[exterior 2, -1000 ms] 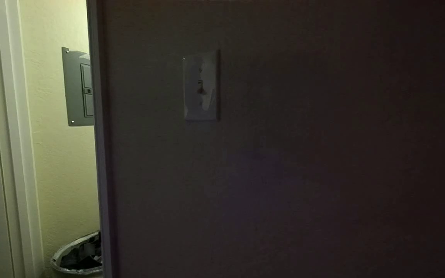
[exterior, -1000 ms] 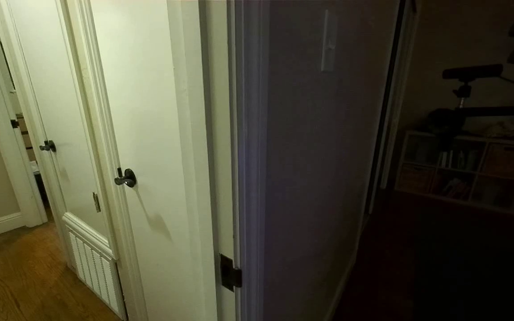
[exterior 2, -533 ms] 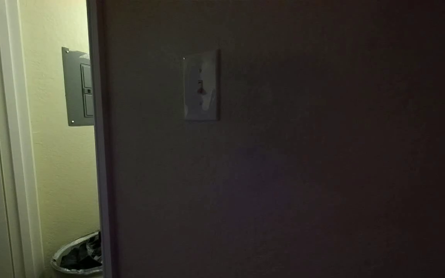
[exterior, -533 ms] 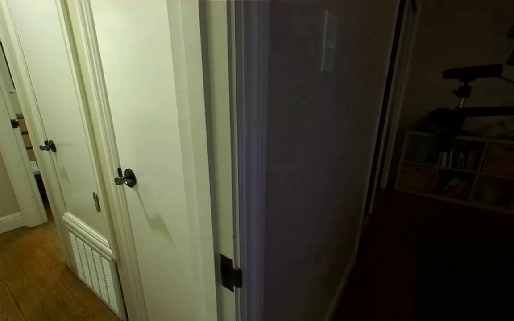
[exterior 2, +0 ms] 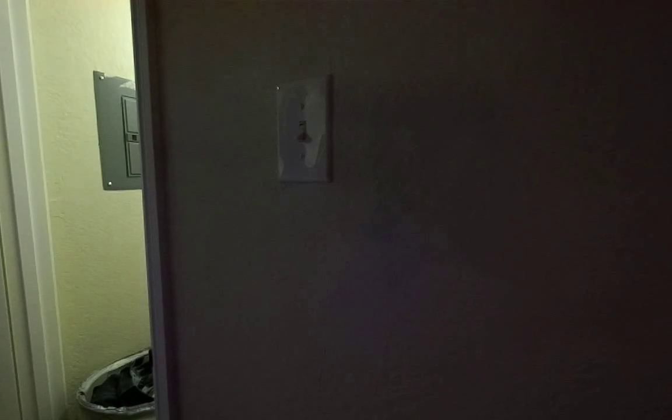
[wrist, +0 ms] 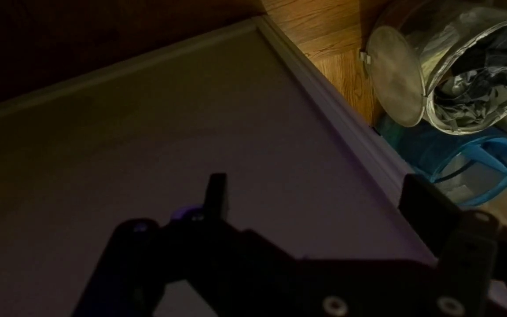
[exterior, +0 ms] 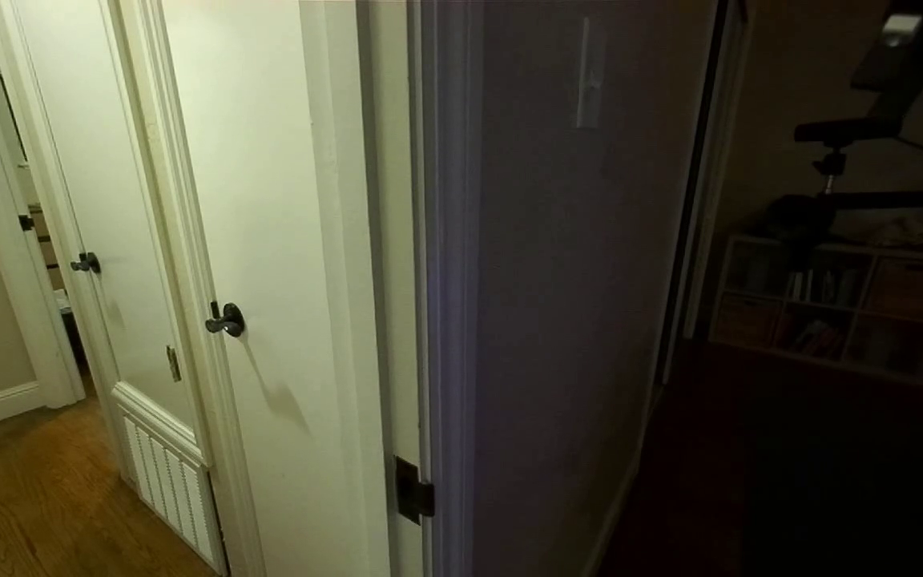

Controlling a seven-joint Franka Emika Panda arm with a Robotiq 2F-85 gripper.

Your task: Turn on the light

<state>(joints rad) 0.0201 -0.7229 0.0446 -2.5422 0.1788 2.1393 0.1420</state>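
The light switch is a pale upright wall plate with a small toggle; it shows in both exterior views [exterior: 590,76] [exterior 2: 289,154]. The toggle appears to point down, though the wall is dim. No lamp shows. My gripper [wrist: 314,185] is in the wrist view with its black fingers wide apart and nothing between them. It faces the dim wall [wrist: 218,114] near the door trim. The switch is out of the wrist view. A dark part of my arm [exterior: 898,60] shows at the upper right of an exterior view, to the right of the switch and apart from it.
Door trim [wrist: 337,110] edges the wall. Beyond it stand a lidded trash bin [wrist: 396,75] and a blue bin [wrist: 506,180]. A camera on a mount [exterior: 846,130] and a cube shelf [exterior: 850,320] are at the right. A grey panel [exterior 2: 115,131] hangs beyond the doorway.
The dark arm part at the upper right of an exterior view has moved left, further into view. The switch plate looks the same.
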